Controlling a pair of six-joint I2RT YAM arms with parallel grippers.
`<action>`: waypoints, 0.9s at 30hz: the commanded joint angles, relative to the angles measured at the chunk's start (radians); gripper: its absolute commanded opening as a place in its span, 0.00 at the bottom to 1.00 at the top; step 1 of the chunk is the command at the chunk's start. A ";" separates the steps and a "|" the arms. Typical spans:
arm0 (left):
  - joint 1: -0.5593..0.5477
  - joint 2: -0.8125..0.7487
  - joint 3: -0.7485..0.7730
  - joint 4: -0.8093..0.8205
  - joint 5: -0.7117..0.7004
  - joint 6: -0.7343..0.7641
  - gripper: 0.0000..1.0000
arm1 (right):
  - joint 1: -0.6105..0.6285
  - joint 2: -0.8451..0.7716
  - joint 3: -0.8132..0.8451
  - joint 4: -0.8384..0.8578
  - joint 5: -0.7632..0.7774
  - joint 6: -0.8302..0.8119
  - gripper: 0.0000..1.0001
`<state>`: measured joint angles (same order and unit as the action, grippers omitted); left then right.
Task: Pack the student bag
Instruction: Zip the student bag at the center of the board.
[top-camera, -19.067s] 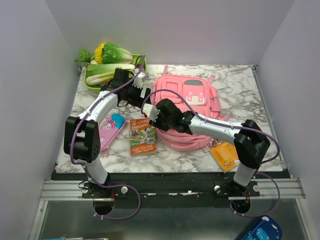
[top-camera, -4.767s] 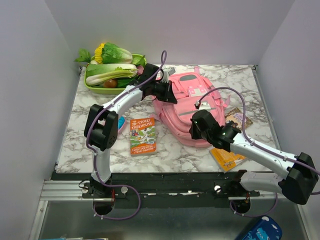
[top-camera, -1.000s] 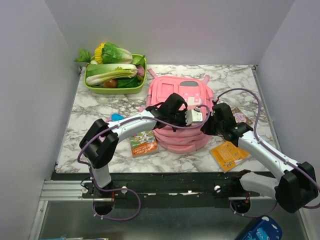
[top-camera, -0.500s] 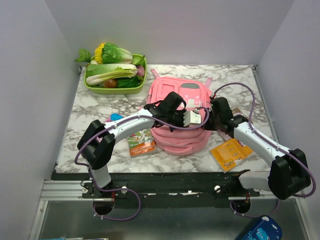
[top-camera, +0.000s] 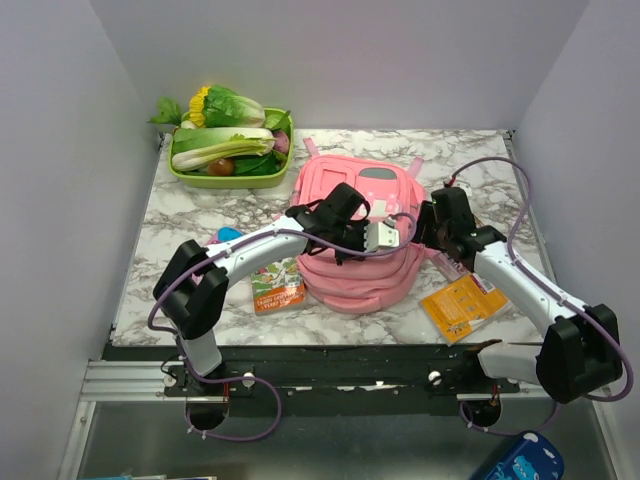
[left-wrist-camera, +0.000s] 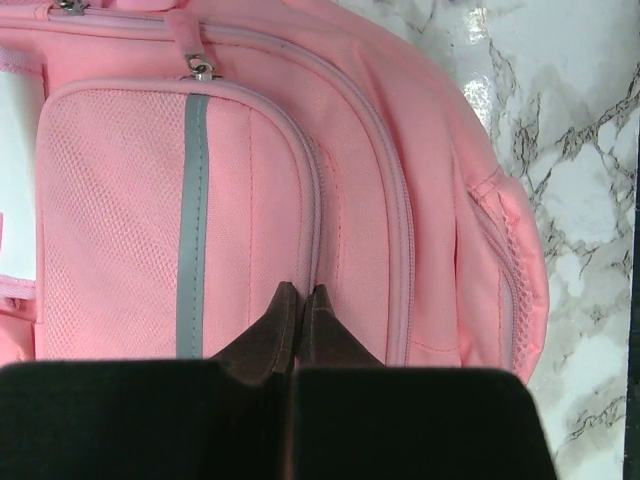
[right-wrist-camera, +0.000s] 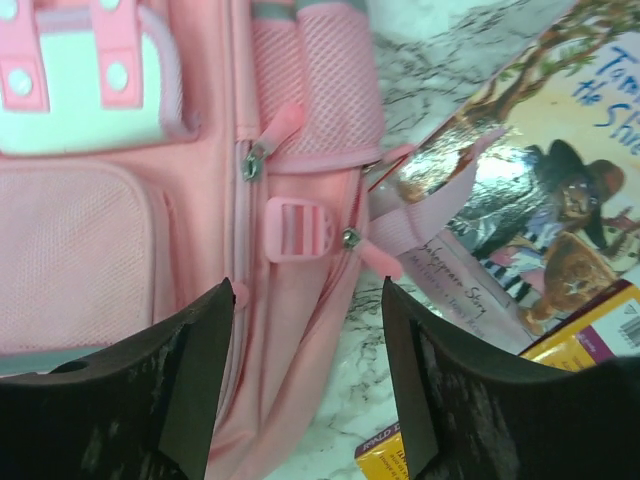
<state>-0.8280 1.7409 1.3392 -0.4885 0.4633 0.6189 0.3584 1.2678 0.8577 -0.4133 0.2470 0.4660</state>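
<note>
The student bag (top-camera: 350, 265), big, soft and pink, lies in the middle of the table. My left gripper (top-camera: 375, 242) is over its front. In the left wrist view that gripper (left-wrist-camera: 300, 291) is shut, tips touching the seam beside the mesh front pocket (left-wrist-camera: 130, 220), with the seam's edge pinched between them. My right gripper (top-camera: 430, 230) is at the bag's right side. In the right wrist view it (right-wrist-camera: 307, 290) is open and empty, above the bag's side (right-wrist-camera: 290, 330), near a pink buckle (right-wrist-camera: 295, 228) and a zip pull (right-wrist-camera: 350, 238).
A story book (right-wrist-camera: 530, 200) and a yellow-orange book (top-camera: 460, 305) lie right of the bag. A green-covered book (top-camera: 277, 286) and a partly hidden pencil case (top-camera: 228, 235) lie to its left. A green tray (top-camera: 190, 178) of vegetables stands at the back left.
My right gripper has opened and moved slightly back and right beside the bag. The bag has slumped toward the front. The left gripper has closed on top of it.
</note>
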 joint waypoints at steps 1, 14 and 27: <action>0.032 -0.083 0.003 0.007 0.043 -0.050 0.00 | -0.030 -0.060 0.000 0.001 0.138 0.083 0.68; 0.101 -0.135 -0.002 -0.082 0.155 -0.002 0.00 | -0.038 0.068 0.014 0.108 0.034 0.077 0.55; 0.138 -0.130 0.167 -0.216 0.239 0.027 0.15 | -0.038 0.134 -0.047 0.357 -0.164 -0.309 0.60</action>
<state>-0.7036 1.6547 1.3918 -0.6399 0.6090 0.6216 0.3252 1.4380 0.8764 -0.2203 0.1799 0.3447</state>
